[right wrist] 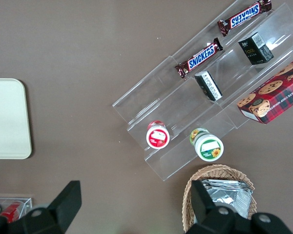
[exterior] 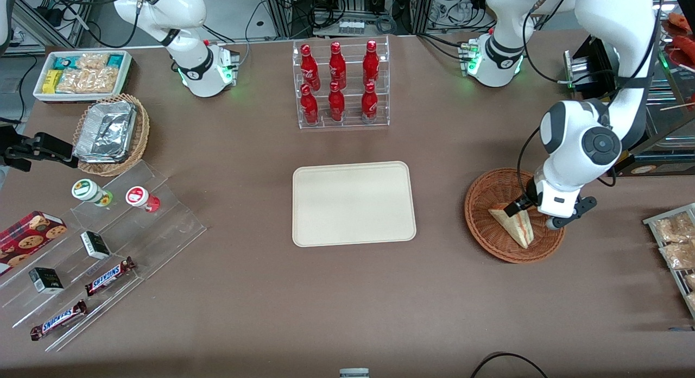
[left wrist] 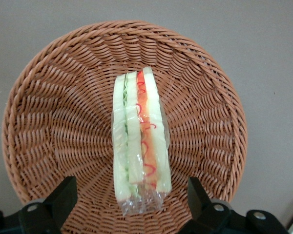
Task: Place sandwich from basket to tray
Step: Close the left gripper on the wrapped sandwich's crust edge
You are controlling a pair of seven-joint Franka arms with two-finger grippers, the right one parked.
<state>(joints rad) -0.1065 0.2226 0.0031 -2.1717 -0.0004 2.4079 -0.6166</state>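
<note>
The sandwich (exterior: 516, 226) is a plastic-wrapped wedge with red, orange and green filling. It lies in the round reddish-brown wicker basket (exterior: 478, 226), toward the working arm's end of the table. My left gripper (exterior: 535, 217) hovers low over the basket, open, with one finger on each side of the sandwich's end and apart from it. In the left wrist view the sandwich (left wrist: 139, 141) lies across the middle of the basket (left wrist: 53, 122), between the black fingertips (left wrist: 63, 195) of the gripper (left wrist: 132, 195). The cream tray (exterior: 353, 204) lies bare at the table's middle and also shows in the right wrist view (right wrist: 7, 119).
A clear rack of red bottles (exterior: 339, 84) stands farther from the camera than the tray. A wire rack of snack packets (exterior: 676, 242) sits at the working arm's table edge. A clear stepped display (exterior: 103, 247), a tan basket with foil containers (exterior: 111, 133) and a white bin (exterior: 81, 74) stand toward the parked arm's end.
</note>
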